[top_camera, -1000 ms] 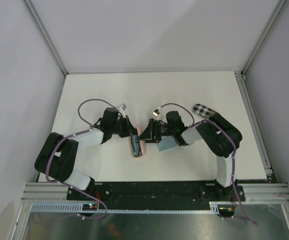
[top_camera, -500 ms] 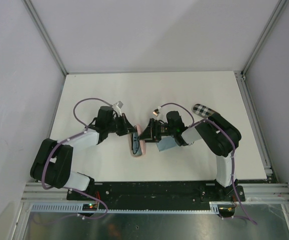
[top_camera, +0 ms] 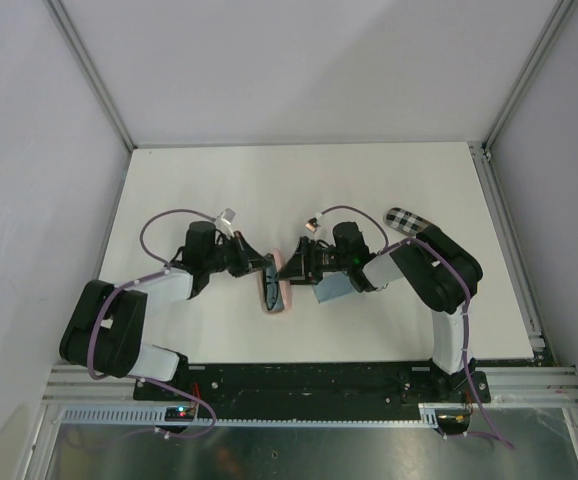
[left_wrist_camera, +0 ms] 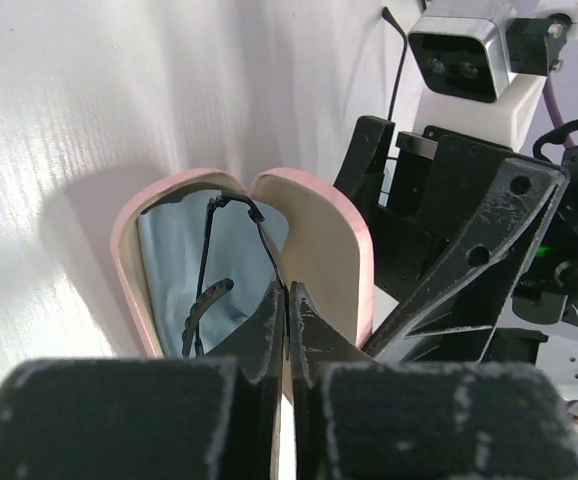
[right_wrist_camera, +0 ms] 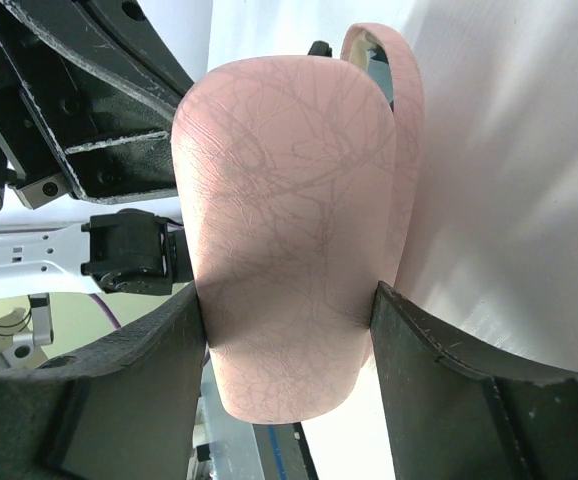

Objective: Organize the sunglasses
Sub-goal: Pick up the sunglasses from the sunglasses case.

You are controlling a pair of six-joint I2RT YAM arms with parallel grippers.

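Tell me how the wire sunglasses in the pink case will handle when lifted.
The sunglasses look hair-thin, so probably very light and easily bent. The wire may twist or slip between the left hand's shut tips. Lying inside the open pink case, they could snag its rim.

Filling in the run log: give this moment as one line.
left jaws: shut, at pink case mouth | right jaws: clamped on one case half | wire sunglasses on blue cloth inside
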